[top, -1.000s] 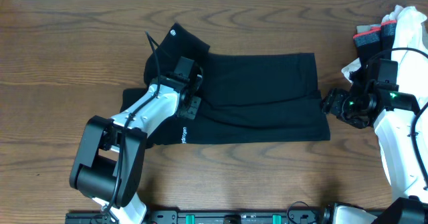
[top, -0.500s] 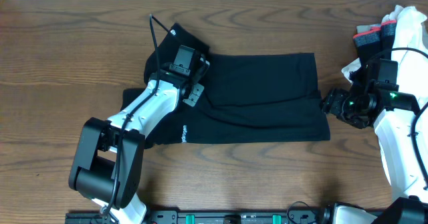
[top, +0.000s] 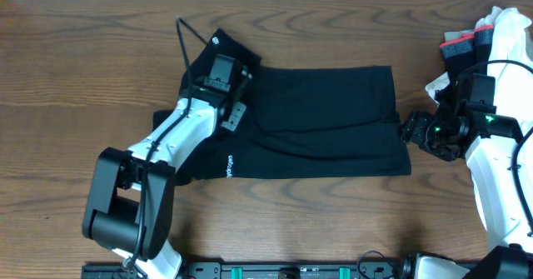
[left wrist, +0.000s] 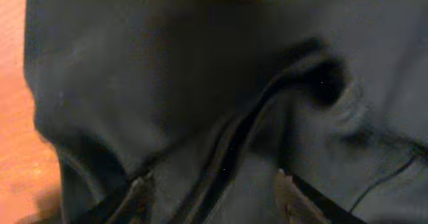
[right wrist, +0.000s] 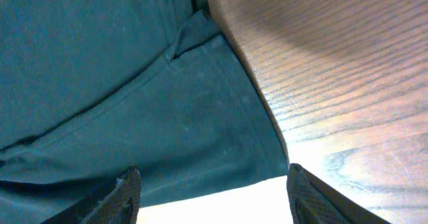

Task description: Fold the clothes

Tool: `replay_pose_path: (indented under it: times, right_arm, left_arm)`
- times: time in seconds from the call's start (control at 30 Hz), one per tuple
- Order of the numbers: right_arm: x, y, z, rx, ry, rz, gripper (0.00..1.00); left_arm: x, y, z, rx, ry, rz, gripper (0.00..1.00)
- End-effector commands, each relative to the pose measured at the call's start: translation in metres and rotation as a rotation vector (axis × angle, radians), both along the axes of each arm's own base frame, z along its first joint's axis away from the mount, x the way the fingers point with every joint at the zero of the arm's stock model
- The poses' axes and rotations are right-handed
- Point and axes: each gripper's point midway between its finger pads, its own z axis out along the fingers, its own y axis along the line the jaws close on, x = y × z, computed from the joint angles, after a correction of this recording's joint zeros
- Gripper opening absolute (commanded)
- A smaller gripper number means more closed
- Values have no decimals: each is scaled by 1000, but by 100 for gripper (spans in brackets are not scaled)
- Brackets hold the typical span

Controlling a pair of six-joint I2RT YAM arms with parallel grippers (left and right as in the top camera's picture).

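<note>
- Clothes: one plain black short-sleeved T-shirt of soft fabric (top: 325, 121). It lies flat at the middle of the table as a rough rectangle, long side running left to right. A flap at the upper left corner carries a small round white logo mark (top: 217, 37). A line of small white print (top: 227, 166) sits near the lower left edge. A soft crease crosses the body from left to right.
- Table: brown wood-grain top (top: 83, 79), bare on the left and along the front of the shirt.
- Left tool (left wrist: 210, 190): on the white-and-black left arm (top: 175, 133), which reaches from the near left corner. The tool sits over the shirt's upper left part, just below the logo flap. In the left wrist view the two fingertips (left wrist: 137, 190) stand apart, with a raised ridge of black fabric running up between them. Nothing is pinched.
- Right tool (right wrist: 214, 197): on the white right arm (top: 500, 179) at the table's right edge. It sits just beside the shirt's right edge, near the lower right corner. In the right wrist view the fingertips (right wrist: 124, 194) are spread wide, with the hemmed corner of the shirt and bare wood ahead of them. It grips nothing.
- Black garment with a grey-and-red band (top: 460, 46): at the far right, apart from the shirt.
- White cloth (top: 510, 27): bunched at the far right corner, touching the banded garment.
</note>
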Motion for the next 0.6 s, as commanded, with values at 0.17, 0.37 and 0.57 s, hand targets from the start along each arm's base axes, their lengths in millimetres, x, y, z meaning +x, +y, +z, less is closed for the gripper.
replay_pose_path:
  times: [0.17,0.37,0.57]
  right_arm:
    - [2,-2,4,2,-14,-6,68]
    - [2,-2,4,2,-13,-6,69]
    - [2,-2,4,2,-15,-6,69]
  left_arm:
    - [-27,13,9,-1,88,145,13]
    - [-33,14,-3,-8,100,160,6]
    - [-31,13,-24,-8,84,143,6]
